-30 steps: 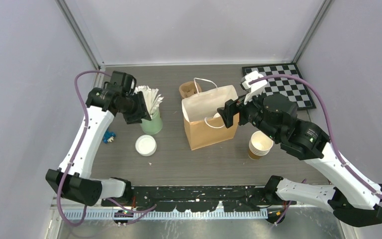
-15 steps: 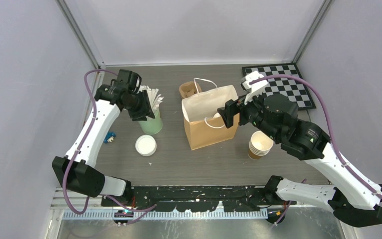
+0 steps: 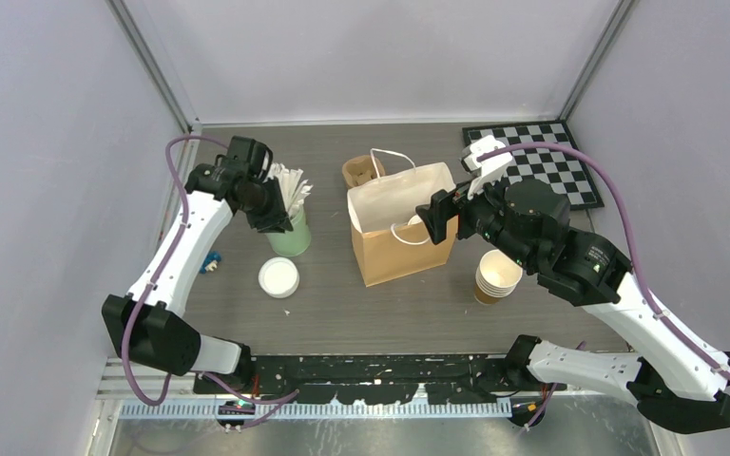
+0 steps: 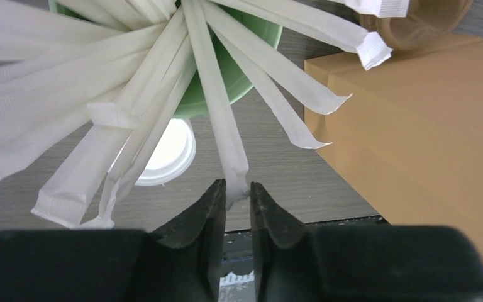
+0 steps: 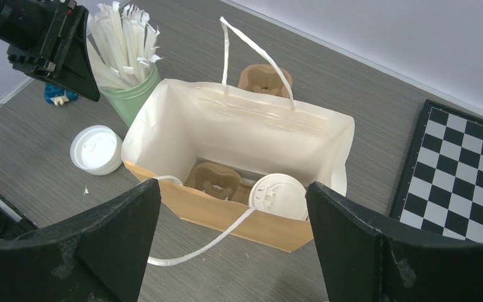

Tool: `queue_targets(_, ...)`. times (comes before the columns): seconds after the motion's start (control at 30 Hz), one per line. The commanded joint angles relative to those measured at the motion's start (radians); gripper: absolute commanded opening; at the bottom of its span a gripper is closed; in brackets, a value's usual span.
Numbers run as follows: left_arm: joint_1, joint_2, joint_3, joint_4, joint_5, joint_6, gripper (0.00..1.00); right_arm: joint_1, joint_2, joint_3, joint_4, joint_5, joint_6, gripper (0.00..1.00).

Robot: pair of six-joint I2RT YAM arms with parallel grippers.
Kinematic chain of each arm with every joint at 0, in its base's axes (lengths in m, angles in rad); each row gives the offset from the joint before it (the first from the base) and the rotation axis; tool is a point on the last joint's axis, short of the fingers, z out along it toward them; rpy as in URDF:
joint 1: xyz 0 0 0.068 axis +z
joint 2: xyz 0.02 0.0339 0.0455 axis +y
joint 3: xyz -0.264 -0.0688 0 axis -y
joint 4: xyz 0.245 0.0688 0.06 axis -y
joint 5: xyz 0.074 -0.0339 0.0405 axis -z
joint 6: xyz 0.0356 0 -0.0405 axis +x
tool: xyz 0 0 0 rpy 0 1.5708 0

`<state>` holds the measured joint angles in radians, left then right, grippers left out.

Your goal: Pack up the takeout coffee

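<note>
The takeout coffee stands inside the open brown paper bag in the middle of the counter. In the right wrist view its white lid shows at the bottom of the bag, just beside a brown cardboard cup tray that also sits in the bag.

The right gripper hangs over the bag's mouth with its 2 fingers spread wide, grasping nothing.

The left gripper is at the green cup full of paper-wrapped straws, left of the bag. Its 2 fingers are drawn close together, pinching the loose tip of 1 wrapped straw that leans out of the cup.

A loose white lid lies flat on the counter, near the green cup on its near side. A stack of lidless brown paper cups stands right of the bag, under the right arm. A second cardboard tray sits behind the bag, and a checkerboard lies in the far right corner. A small blue object, too small to make out, lies by the left arm.
</note>
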<state>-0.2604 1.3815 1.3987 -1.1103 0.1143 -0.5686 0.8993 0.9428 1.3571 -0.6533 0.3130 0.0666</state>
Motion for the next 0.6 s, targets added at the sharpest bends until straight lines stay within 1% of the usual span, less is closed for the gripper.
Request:
queue_targets(0.0,0.0,-0.009,0.034,0.034,0.01,0.016,0.14,-0.002,-0.022,-0.005,0.035,0.009,0.017,0.9)
queue_targets(0.03,0.0,-0.014,0.051,0.016,0.002,0.021,0.07,-0.002,-0.027,-0.009,0.034,0.009,0.022,0.9)
queue_targets(0.1,0.0,-0.024,0.093,-0.034,-0.03,0.027,0.0,-0.003,-0.031,-0.02,0.035,0.009,0.027,0.9)
queue_targets(0.2,0.0,-0.035,0.171,-0.135,-0.044,0.03,0.0,-0.002,-0.03,-0.022,0.037,0.011,0.031,0.89)
queue_targets(0.33,-0.001,-0.053,0.264,-0.227,-0.054,0.045,0.0,-0.002,-0.017,-0.011,0.048,0.011,0.017,0.89)
queue_targets(0.57,0.0,-0.053,0.532,-0.429,-0.055,0.057,0.0,-0.002,-0.018,-0.014,0.113,0.036,-0.034,0.89)
